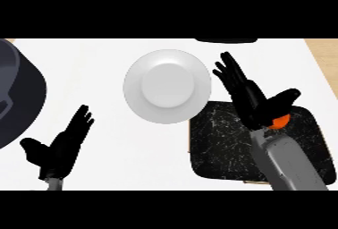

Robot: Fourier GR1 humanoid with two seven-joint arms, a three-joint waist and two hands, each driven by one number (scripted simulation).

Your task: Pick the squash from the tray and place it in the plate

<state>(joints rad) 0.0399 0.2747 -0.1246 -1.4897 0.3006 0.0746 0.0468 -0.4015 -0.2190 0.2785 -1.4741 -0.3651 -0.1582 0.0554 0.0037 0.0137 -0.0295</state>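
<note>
Over the black speckled tray [221, 143], your right hand [254, 100] stretches out, fingers straight and spread, tips just beside the white plate [167, 86]. Under that palm, on the tray's upper right part, you can see an orange bit of the squash [282, 121] peeking out; the hand isn't closed on it. Left of the plate and nearer you, your left hand [63, 145] rests open, fingers up. A dark grey pan [16, 94] sits at the far left.
</note>
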